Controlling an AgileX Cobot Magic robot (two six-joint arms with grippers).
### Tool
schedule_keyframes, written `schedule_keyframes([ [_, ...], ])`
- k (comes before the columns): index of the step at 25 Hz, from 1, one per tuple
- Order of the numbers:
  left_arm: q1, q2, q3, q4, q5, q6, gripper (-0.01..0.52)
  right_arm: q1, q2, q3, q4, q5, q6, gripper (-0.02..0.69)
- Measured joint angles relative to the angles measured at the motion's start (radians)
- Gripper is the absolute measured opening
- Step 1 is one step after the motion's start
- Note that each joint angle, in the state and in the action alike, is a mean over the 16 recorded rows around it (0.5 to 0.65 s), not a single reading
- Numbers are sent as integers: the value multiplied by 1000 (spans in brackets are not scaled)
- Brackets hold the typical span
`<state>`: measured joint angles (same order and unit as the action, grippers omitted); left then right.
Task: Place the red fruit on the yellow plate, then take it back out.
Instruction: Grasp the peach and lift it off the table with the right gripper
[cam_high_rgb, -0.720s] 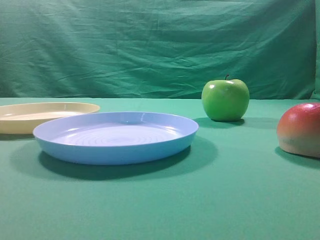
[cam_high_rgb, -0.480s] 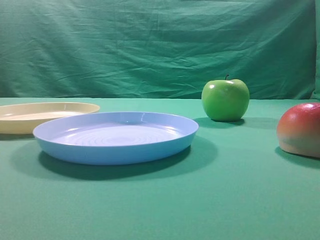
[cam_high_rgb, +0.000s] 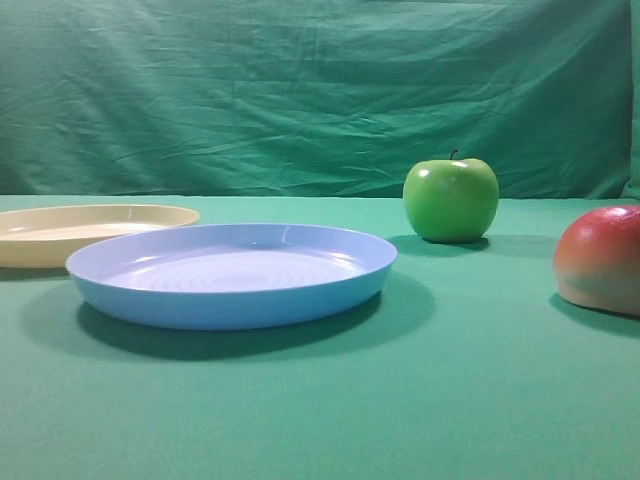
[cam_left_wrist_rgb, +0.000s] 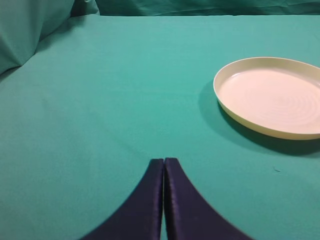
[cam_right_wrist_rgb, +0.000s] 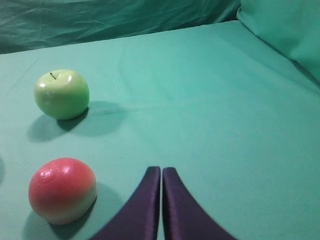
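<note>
The red fruit (cam_high_rgb: 603, 258) rests on the green cloth at the right edge of the exterior view, red above and cream below; the right wrist view has it (cam_right_wrist_rgb: 62, 189) at lower left. My right gripper (cam_right_wrist_rgb: 161, 170) is shut and empty, to the right of the fruit and apart from it. The yellow plate (cam_high_rgb: 60, 232) lies at far left, holding nothing; the left wrist view shows it (cam_left_wrist_rgb: 272, 96) at the right. My left gripper (cam_left_wrist_rgb: 164, 161) is shut and empty, short of the plate and left of it. Neither gripper appears in the exterior view.
A light blue plate (cam_high_rgb: 232, 273) lies in the middle, in front of and right of the yellow one. A green apple (cam_high_rgb: 451, 198) stands behind the red fruit, also visible as the green apple (cam_right_wrist_rgb: 62, 93) from the right wrist. A green cloth backdrop (cam_high_rgb: 320, 90) hangs behind.
</note>
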<state>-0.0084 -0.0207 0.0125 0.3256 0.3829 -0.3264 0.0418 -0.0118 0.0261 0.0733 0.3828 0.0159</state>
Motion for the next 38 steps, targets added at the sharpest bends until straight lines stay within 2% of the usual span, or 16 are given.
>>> schedule_keyframes([
  [4, 0, 0, 0, 0, 0, 0, 0, 0, 0, 0, 6, -32, -1, 0],
  [11, 0, 0, 0, 0, 0, 0, 0, 0, 0, -10, 33, -177, 0, 0],
  [19, 0, 0, 0, 0, 0, 0, 0, 0, 66, -115, 62, -250, -14, 0],
  [29, 0, 0, 0, 0, 0, 0, 0, 10, 314, -319, 76, -47, -84, 0],
  [38, 0, 0, 0, 0, 0, 0, 0, 83, 524, -470, 98, 175, -188, 0],
])
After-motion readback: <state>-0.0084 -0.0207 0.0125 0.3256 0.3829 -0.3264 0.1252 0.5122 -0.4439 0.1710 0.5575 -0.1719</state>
